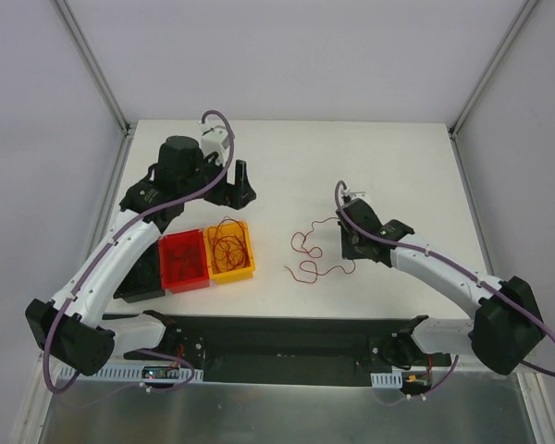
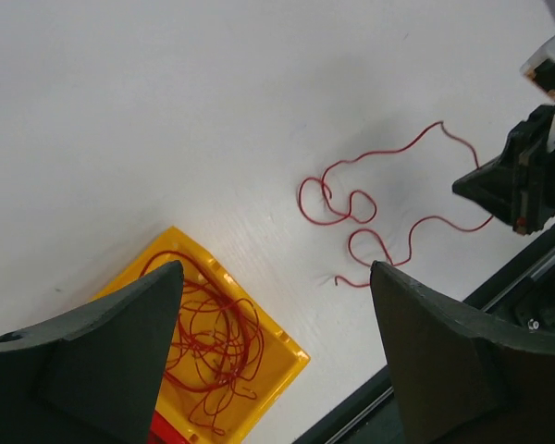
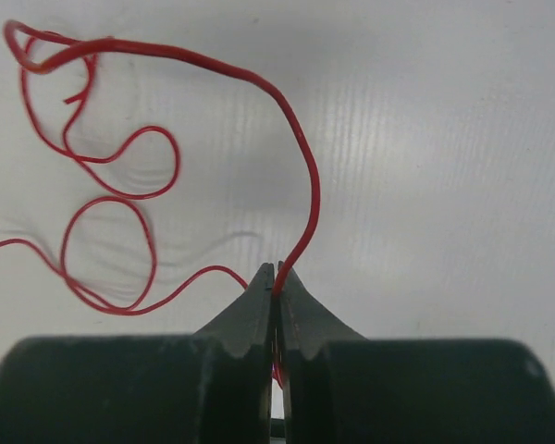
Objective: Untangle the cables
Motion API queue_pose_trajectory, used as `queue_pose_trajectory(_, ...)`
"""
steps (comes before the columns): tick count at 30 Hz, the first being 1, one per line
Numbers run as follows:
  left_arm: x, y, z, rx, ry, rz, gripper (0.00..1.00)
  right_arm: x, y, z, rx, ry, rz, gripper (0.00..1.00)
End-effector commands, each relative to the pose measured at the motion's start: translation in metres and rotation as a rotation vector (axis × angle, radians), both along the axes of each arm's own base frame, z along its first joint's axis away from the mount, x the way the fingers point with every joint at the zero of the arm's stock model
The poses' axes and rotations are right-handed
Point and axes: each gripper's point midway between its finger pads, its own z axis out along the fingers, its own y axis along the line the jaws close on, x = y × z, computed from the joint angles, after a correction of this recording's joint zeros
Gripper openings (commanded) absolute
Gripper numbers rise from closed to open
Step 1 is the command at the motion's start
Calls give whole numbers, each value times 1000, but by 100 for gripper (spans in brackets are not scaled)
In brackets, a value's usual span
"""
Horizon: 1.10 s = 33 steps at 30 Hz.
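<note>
Your right gripper (image 3: pixel 276 277) is pressed together on a cable (image 3: pixel 296 139). Its two matte black, wedge-shaped fingers (image 3: pixel 245 319) meet tip to tip, with the thin red strand nipped between them. From the pinch the cable rises, arcs over to the left and drops into several loose loops on the white table (image 3: pixel 462 139), whose surface shows a fine ribbed grain. The strand is smooth, round and slightly glossy, hair-thin beside the fingers.

From above, you can see this cable sprawled in squiggles just left of the right gripper, between it and the bins. Small curls sit at its far left end, and it lies apart from both bins.

Your left gripper (image 2: pixel 276 273) is spread wide, hanging above the table at the left rear. Its fingers are broad, dull black triangles at either side of the wrist view. Below them sits the yellow bin (image 2: pixel 282 340) — a shiny, straight-walled plastic box. It holds a tangle (image 2: pixel 213 333) of red cables coiled in overlapping rings.

In the top view the yellow bin stands right against a red bin (image 1: pixel 183 261) of the same boxy shape, the red one on the left. Both are near the front left of the table.
</note>
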Motion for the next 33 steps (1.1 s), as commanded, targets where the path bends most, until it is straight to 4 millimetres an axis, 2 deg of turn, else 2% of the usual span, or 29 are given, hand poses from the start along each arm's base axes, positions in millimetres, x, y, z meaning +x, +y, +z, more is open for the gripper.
queue_pose_trajectory(1, -8, -4, -22, 14, 31, -52, 81, 5, -26, -6, -181, 20, -7, 5)
queue_pose_trajectory(3, -8, -2, -18, 11, 13, -44, 81, 7, -8, -9, -131, 55, 37, 7)
queue_pose_trajectory(6, -8, 4, -15, 20, -12, -23, 81, 5, 34, -12, 6, 107, 136, 11)
queue_pose_trajectory(8, -7, 7, -14, 28, -27, -7, 81, 7, 49, -7, 38, 111, 172, 15)
queue_pose_trajectory(10, -4, 10, -15, 41, -38, 12, 81, 12, 47, 0, -3, 98, 192, 20)
queue_pose_trajectory(13, -2, 13, -17, 42, -33, 26, 80, 18, 36, 5, -87, 80, 219, 41)
queue_pose_trajectory(15, -4, 12, -14, 25, -34, 20, 80, 18, 37, 8, -89, 76, 251, 50)
queue_pose_trajectory(20, -6, 9, -10, -17, -27, 3, 80, 8, 79, 6, 115, 85, 370, 64)
queue_pose_trajectory(22, -5, 10, -12, -10, -30, 6, 80, 9, 88, 2, 151, 81, 390, 69)
queue_pose_trajectory(27, -7, 11, -9, -13, -41, 5, 80, 11, 102, -11, 95, 54, 486, 73)
queue_pose_trajectory(30, -3, 15, -13, 4, -47, 27, 80, 13, 100, -6, 37, 12, 527, 74)
queue_pose_trajectory(33, -2, 11, -17, 0, -27, 14, 80, 16, 103, 0, 23, -42, 643, 75)
